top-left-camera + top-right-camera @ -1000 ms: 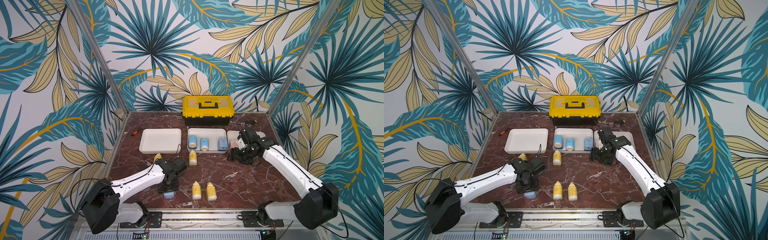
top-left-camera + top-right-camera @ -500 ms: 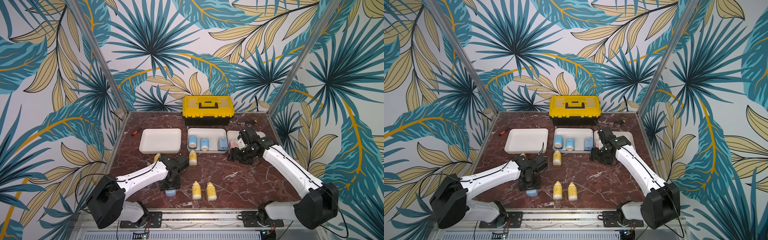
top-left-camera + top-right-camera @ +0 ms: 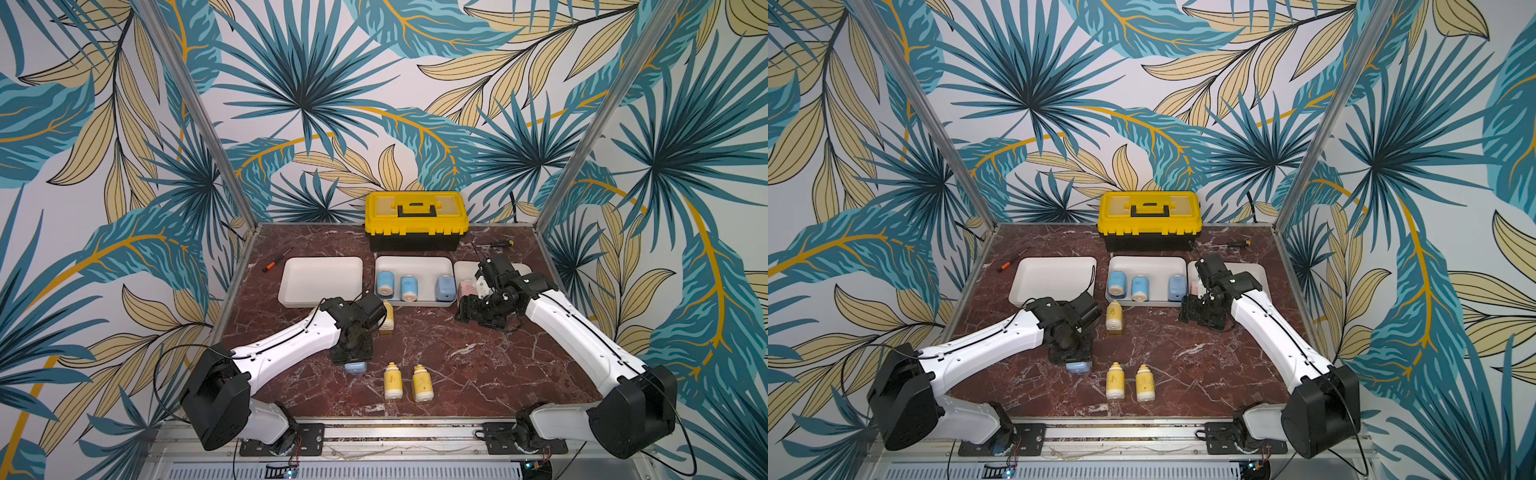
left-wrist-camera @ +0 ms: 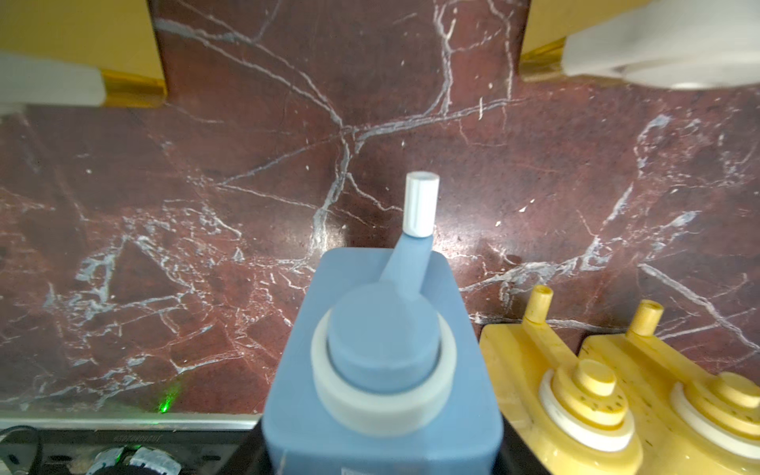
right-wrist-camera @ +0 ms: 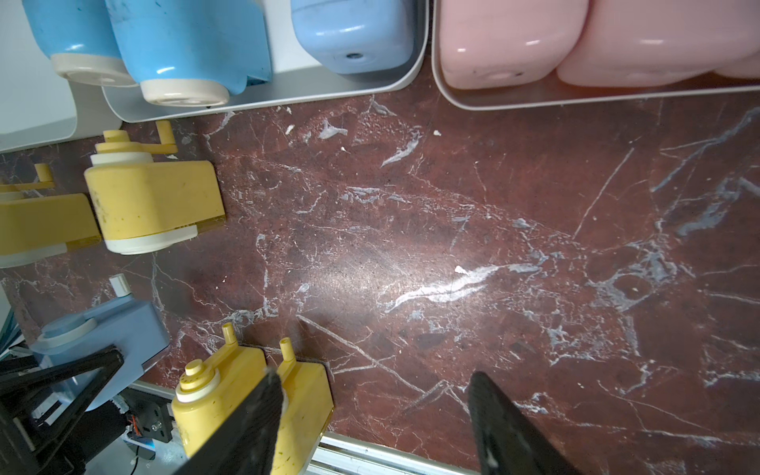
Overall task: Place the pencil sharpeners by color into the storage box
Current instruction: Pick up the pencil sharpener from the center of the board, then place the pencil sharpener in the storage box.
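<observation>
My left gripper (image 3: 353, 360) is shut on a light blue pencil sharpener (image 3: 355, 368), which fills the left wrist view (image 4: 382, 370) with its crank up, over the marble near the front. Two yellow sharpeners (image 3: 392, 380) (image 3: 422, 382) lie just right of it. Another yellow one (image 3: 386, 318) lies beside the left wrist. Of the storage box, the left tray (image 3: 320, 282) is empty, the middle tray (image 3: 413, 260) holds three blue sharpeners (image 3: 409, 287), and the right tray (image 3: 461, 266) holds pink ones (image 5: 510, 45). My right gripper (image 5: 374, 411) hangs open and empty in front of the right tray.
A yellow-and-black toolbox (image 3: 417, 220) stands at the back behind the trays. An orange-handled screwdriver (image 3: 277, 259) lies at the back left and another tool (image 3: 500, 244) at the back right. Metal posts frame the marble table's back corners.
My left gripper has carried the blue sharpener a little to the right and away from the front edge. The right arm has not moved.
</observation>
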Controlling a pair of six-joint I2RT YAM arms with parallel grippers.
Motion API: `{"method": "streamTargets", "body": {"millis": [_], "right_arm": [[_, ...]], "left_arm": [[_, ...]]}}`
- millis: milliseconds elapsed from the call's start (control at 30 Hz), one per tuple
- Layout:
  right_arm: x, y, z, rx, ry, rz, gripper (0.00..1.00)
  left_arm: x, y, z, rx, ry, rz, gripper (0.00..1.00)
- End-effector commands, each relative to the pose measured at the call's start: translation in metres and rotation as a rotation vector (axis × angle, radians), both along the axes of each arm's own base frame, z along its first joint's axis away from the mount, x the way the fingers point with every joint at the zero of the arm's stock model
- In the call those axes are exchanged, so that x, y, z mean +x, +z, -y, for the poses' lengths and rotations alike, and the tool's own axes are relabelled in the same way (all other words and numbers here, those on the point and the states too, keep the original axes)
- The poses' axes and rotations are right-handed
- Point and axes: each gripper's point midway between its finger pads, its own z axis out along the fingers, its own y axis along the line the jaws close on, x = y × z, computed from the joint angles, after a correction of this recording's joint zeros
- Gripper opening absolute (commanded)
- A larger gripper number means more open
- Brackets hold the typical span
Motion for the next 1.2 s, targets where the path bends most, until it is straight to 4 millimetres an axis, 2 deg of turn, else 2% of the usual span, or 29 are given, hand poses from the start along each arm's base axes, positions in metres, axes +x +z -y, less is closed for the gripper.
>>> {"method": "streamTargets", "body": {"millis": [0, 300, 433, 533, 633, 800, 1033, 1167], "right_arm": [[0.003, -0.002, -0.001, -0.007, 0.003, 0.002, 0.73], [0.006, 0.002, -0.002, -0.003, 0.004, 0.015, 0.73], [0.008, 0.002, -0.002, -0.003, 0.005, 0.016, 0.73], [0.010, 0.003, -0.003, -0.004, 0.008, 0.020, 0.73], [0.011, 0.005, -0.002, -0.012, 0.010, 0.025, 0.73], [0.012, 0.006, 0.001, -0.024, 0.006, 0.028, 0.73], [0.007, -0.001, 0.010, -0.053, -0.005, 0.019, 0.73], [0.002, -0.008, 0.012, -0.053, -0.013, 0.007, 0.73]], "left_arm": [[0.008, 0.023, -0.003, 0.003, -0.017, 0.053, 0.35], [0.036, 0.095, -0.001, -0.048, -0.030, 0.233, 0.35], [0.054, 0.122, 0.006, -0.086, -0.046, 0.299, 0.35], [0.073, 0.136, 0.021, -0.094, -0.080, 0.334, 0.35], [0.096, 0.145, 0.045, -0.110, -0.131, 0.345, 0.35], [0.143, 0.145, 0.094, -0.134, -0.211, 0.353, 0.34], [0.195, 0.112, 0.170, -0.242, -0.289, 0.300, 0.31], [0.214, 0.102, 0.198, -0.297, -0.298, 0.304, 0.31]]}}
